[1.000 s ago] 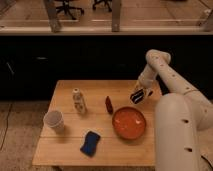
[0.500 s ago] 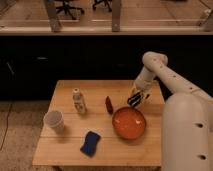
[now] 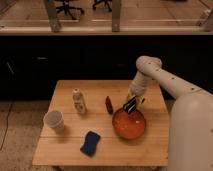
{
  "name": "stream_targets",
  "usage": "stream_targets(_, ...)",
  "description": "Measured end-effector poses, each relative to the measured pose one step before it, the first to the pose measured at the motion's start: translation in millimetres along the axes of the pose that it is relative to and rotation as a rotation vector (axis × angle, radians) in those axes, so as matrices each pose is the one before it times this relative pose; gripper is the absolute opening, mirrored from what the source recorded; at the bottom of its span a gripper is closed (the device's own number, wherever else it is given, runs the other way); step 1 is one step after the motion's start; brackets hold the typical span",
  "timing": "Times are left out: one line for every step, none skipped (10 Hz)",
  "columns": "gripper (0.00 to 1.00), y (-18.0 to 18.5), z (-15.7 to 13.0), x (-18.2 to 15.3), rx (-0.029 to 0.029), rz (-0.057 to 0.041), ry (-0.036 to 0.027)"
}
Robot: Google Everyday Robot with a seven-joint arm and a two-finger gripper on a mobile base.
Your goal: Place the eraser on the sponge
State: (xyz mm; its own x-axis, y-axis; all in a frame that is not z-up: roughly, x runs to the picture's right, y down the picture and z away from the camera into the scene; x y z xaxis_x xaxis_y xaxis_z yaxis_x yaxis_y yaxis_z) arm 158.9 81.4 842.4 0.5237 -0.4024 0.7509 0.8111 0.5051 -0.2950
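sponge (image 3: 90, 143): flat blue pad near the front edge of the counter (image 3: 60, 152), left of centre, top bare.
cup (image 3: 54, 121): pale, upright, left of the sponge and a bit further back.
bowl (image 3: 129, 124): orange, right of the sponge and apart from it. It sits between the sponge and the gripper.
gripper (image 3: 133, 101): over the bowl's far rim, pinching the eraser.
eraser (image 3: 130, 106): black striped block, tilted, off the counter, well apart from the sponge.
red object (image 3: 108, 105): small, dark, just left of the bowl.
bottle (image 3: 78, 101): small, white, upright, mid-left.
arm (image 3: 150, 75): enters from the right with the elbow high at the back. The forearm slopes down and left to the wrist.
step: looks like the carry. The eraser is gripped, not on the sponge.
next: travel front-left clear of the bowl rim, centre over the sponge, lower flat, then release.
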Motion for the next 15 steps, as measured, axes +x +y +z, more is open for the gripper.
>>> stream_targets(0.00, -1.36, 2.92, -5.87, -0.00558, -0.01034, -0.00547)
stream_targets(0.00, -1.22, 1.97, -3.69, -0.00165, -0.00672, -0.00512)
stream_targets(0.00, -0.41, 2.26, -3.39, -0.00323, -0.00561, -0.00519)
stream_targets(0.00, -0.61, 5.38, -7.07, -0.00599, -0.01292, -0.00771)
stream_targets(0.00, -0.20, 3.40, -4.99, -0.00439, -0.00925, -0.00363)
stream_targets(0.00, -0.58, 4.14, -6.32, -0.00448, -0.00949, -0.00380)
stream_targets(0.00, -0.26, 5.90, -7.78, -0.00755, -0.00873, -0.00527)
stream_targets(0.00, -3.72, 8.41, -11.13, -0.01209, -0.01672, -0.00784)
stream_targets(0.00, -2.98, 3.43, -4.91, -0.00396, -0.01029, -0.00230)
stream_targets(0.00, -3.10, 4.76, -8.33, -0.00705, -0.01534, -0.00657)
stream_targets(0.00, -2.31, 5.18, -10.11, -0.00796, -0.01478, -0.00893)
stream_targets(0.00, -4.93, 1.39, -9.53, -0.00166, -0.01885, -0.00107)
stream_targets(0.00, -4.85, -1.51, -7.46, -0.00029, -0.01485, 0.00118)
stream_targets(0.00, -9.41, -3.05, -13.83, -0.00161, -0.02719, 0.00518)
stream_targets(0.00, -7.01, -1.60, -11.43, -0.00229, -0.02185, 0.00448)
